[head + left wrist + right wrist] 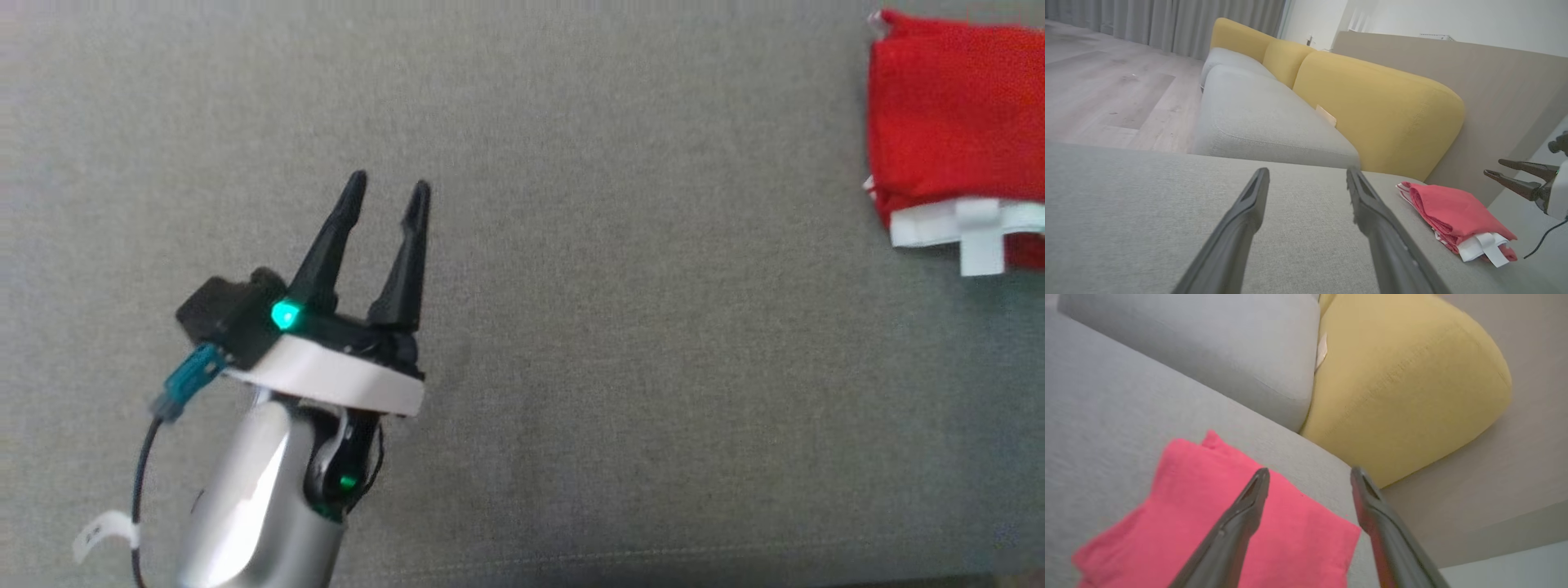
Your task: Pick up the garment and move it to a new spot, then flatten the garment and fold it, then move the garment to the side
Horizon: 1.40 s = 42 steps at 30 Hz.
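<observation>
The left gripper [389, 189] sits at lower left of the head view, its two fingers spread and holding nothing, with bare upholstery between and around them. In the left wrist view the same gripper [1308, 173] shows the same gap. The right gripper [1310, 471] is likewise spread and empty. Its left finger stands in front of the garment and its right finger in front of the cushion edge. It also appears at the right edge of the left wrist view [1493, 166].

Surroundings, largest first:
- The grey seat cushion [571, 343] bears the garment.
- The wood floor [1106, 81] lies at upper left of the left wrist view.
- The yellow backrest [1380, 106] stands behind the neighbouring grey seat [1257, 110].
- The red garment [947, 122] lies folded at the upper right corner of the head view, well apart from the left gripper. A white band with a blank tab [980, 241] runs along its lower edge.
- A pale tag [1327, 115] sits in the seam between seat and backrest.
- A white label [102, 535] wraps the arm cable; its print is too small to read.
</observation>
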{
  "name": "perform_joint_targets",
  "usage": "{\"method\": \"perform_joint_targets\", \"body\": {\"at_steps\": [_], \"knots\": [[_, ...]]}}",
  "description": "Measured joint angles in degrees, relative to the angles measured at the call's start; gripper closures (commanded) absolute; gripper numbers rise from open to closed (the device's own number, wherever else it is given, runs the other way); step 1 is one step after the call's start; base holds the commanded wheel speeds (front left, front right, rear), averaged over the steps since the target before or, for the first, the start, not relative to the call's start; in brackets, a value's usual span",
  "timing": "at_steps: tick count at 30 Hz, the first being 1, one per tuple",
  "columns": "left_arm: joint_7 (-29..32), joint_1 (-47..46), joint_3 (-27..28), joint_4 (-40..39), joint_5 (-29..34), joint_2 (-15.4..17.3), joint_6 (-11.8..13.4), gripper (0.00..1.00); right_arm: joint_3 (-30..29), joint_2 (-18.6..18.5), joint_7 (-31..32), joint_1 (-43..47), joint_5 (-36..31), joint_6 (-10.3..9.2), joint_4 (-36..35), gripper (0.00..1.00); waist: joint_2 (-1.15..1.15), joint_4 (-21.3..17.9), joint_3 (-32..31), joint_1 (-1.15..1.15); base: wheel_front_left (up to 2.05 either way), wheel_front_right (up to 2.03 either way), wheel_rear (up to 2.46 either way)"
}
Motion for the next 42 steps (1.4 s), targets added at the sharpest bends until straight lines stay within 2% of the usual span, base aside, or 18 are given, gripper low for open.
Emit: {"method": "perform_joint_targets", "body": {"at_steps": [5, 6, 14, 15, 25, 32, 42], "knots": [[0.0, 4.0, 3.1, 0.0, -0.5, 0.0, 0.0, 0.0, 2.5, 5.4, -2.9, 1.4, 2.8, 0.0, -3.4, 0.0, 0.0, 0.2, -5.0, 0.0, 0.0, 0.0, 0.0], [0.0, 5.5, 4.6, 0.0, -0.5, 0.0, 0.0, 0.0, 2.7, 7.6, -4.1, 2.5, 4.6, 0.0, -4.7, 0.0, 0.0, 0.4, -7.0, 0.0, 0.0, 0.0, 0.0], [0.0, 11.5, 10.7, -0.7, 1.1, 0.1, 0.0, 0.0, 1.5, 18.3, -10.3, 11.7, 10.0, 0.0, -9.3, 0.0, 0.0, 1.0, -14.7, -0.01, 0.0, 0.0, 0.0], [0.0, 11.5, 10.7, -0.7, 1.1, 0.1, 0.0, 0.0, 1.5, 18.3, -10.3, 11.7, 10.0, 0.0, -9.3, 0.0, 0.0, 1.0, -14.7, -0.01, 0.0, 0.0, 0.0], [0.0, 17.0, 11.2, -1.3, 2.7, 0.1, 0.1, 0.0, -4.1, 27.6, -21.0, 25.7, 13.5, 0.0, -12.7, 0.0, 0.0, 1.9, -19.4, -0.01, 0.0, 0.0, 0.0], [0.0, 19.0, 10.0, -0.2, 2.6, 0.1, 0.7, 0.0, -5.0, 29.6, -23.2, 34.5, 16.2, 0.0, -12.7, 0.0, 0.0, 2.7, -20.1, -0.01, 0.0, 0.0, 0.0], [0.0, 19.6, 10.0, 0.1, 1.4, 0.1, 1.1, 0.0, -2.8, 29.8, -25.0, 35.2, 17.7, 0.0, -12.7, 0.0, 0.0, 2.5, -20.3, -0.01, 0.0, 0.0, 0.0]]}}
